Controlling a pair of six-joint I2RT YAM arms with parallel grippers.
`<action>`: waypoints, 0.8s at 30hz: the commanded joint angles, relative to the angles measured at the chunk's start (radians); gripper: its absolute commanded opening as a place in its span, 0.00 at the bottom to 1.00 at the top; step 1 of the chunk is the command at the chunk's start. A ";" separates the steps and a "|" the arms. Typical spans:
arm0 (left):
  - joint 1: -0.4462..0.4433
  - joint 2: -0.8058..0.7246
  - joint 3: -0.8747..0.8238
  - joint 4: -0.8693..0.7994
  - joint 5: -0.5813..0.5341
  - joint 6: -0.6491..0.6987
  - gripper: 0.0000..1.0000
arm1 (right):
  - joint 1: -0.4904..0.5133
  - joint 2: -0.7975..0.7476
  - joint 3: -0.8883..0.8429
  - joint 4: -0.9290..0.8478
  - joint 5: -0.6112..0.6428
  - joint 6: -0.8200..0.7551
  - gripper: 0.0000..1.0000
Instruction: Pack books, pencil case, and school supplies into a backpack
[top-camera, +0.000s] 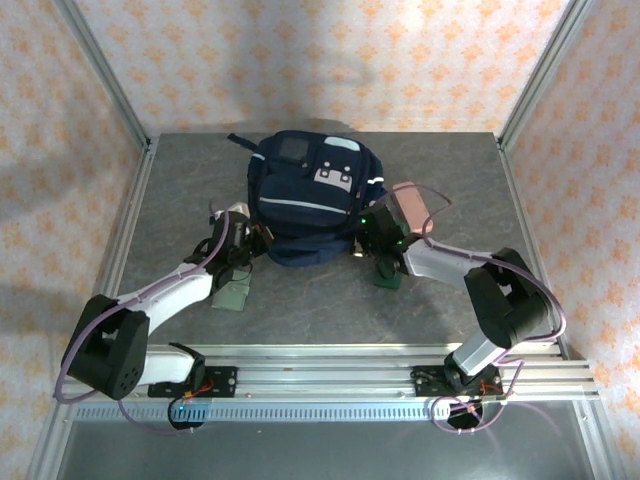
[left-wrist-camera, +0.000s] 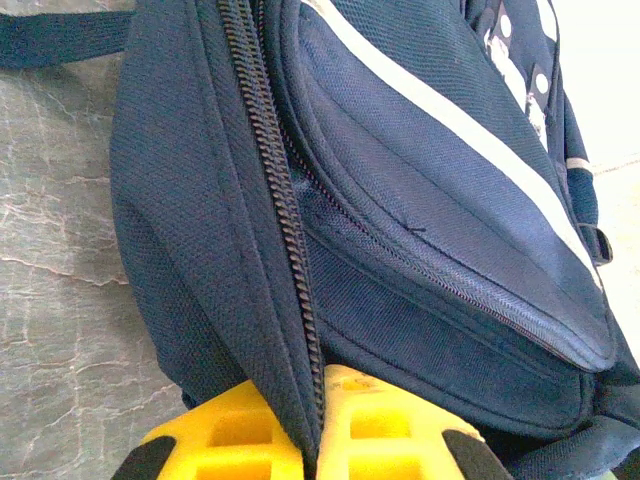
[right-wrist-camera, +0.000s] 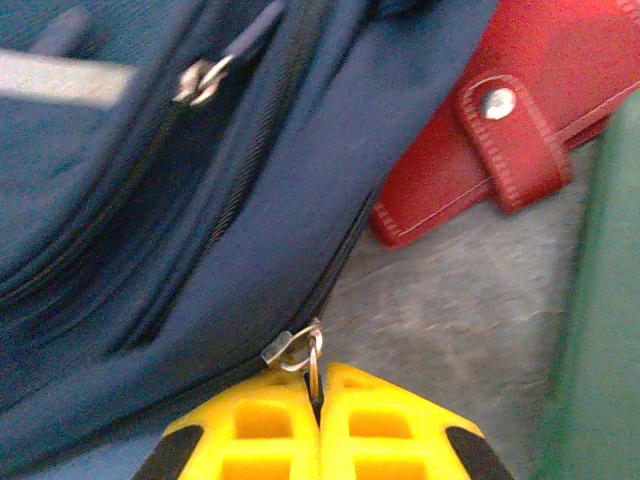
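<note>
At 4 o'clock of the backpack (top-camera: 300, 190) the right gripper (right-wrist-camera: 320, 420) pinches the zipper pull (right-wrist-camera: 295, 350), the left gripper (left-wrist-camera: 318, 430) at 8 o'clock clamps its seam (left-wrist-camera: 290, 250); the ring may slip free

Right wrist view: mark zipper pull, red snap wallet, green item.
zipper pull (right-wrist-camera: 312, 354), right wrist view, metal ring beside the slider
red snap wallet (right-wrist-camera: 590, 50), right wrist view, plain cover beside the tab
green item (right-wrist-camera: 600, 320), right wrist view, flat face at right edge

A lab test booth: aluminium frame posts (top-camera: 106, 70), wallpapered backdrop panels (top-camera: 330, 60), grey tabletop (top-camera: 180, 190).
</note>
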 joint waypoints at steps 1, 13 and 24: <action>0.025 -0.042 0.035 0.000 -0.031 0.054 0.00 | -0.013 0.003 0.034 -0.043 0.090 -0.013 0.00; 0.064 -0.045 0.069 -0.026 0.020 0.090 0.00 | -0.067 0.113 0.097 -0.019 0.146 0.016 0.00; 0.093 -0.111 0.023 -0.047 0.006 0.109 0.00 | -0.183 0.256 0.278 0.029 0.154 0.062 0.00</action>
